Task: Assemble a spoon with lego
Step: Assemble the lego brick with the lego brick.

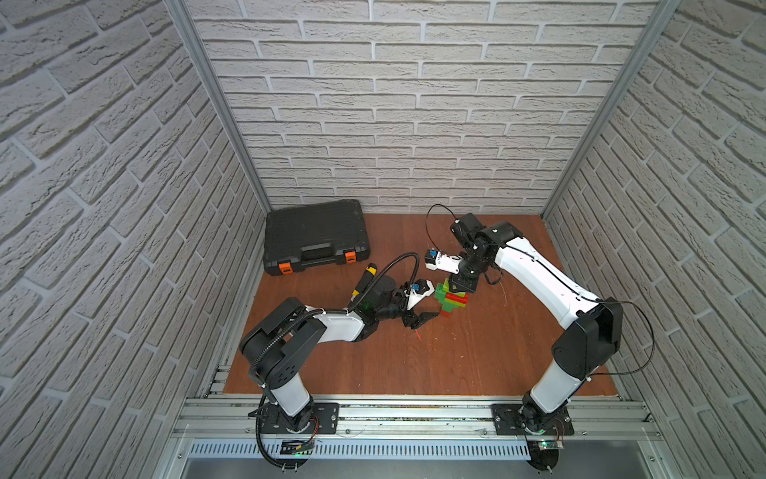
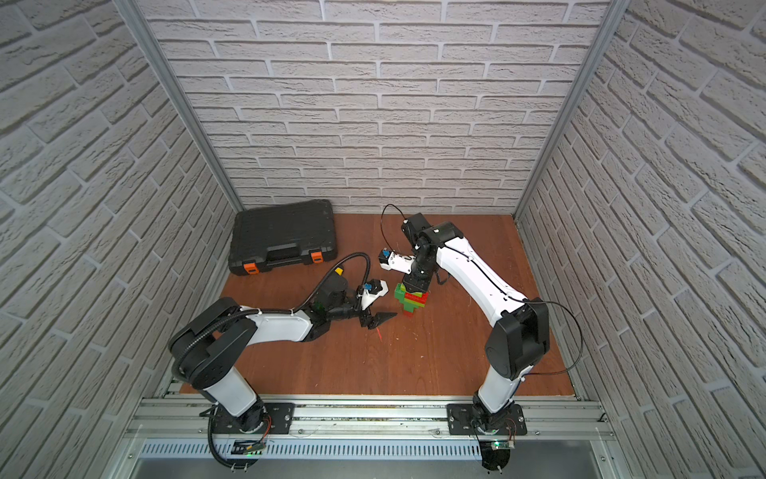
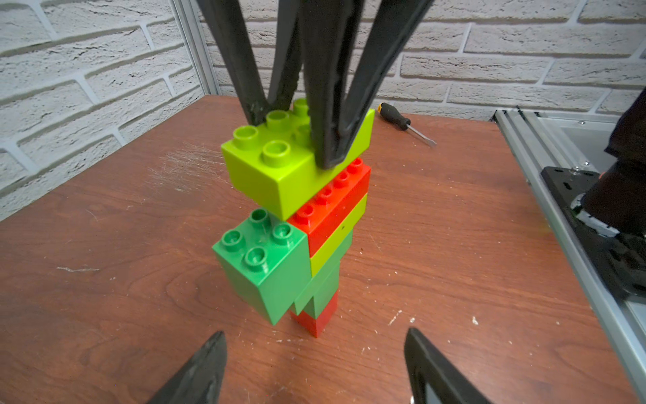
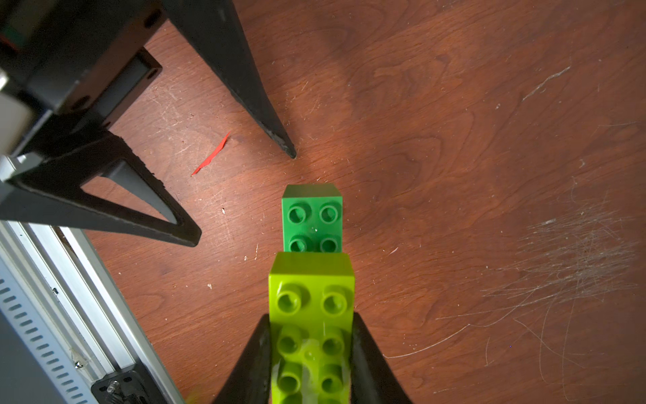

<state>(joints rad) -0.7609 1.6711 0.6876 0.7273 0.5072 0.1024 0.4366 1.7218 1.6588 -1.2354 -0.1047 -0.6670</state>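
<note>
Upright spoon, green/lime/red stripes, red foot; R gripper tight on top lime brick; L gripper wide, empty.

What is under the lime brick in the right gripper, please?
A red brick lies under the lime brick that the right gripper holds; one row of its studs shows, the rest is covered. Whether the two are pressed together cannot be seen.

Right gripper sits atop the upright spoon.
</note>
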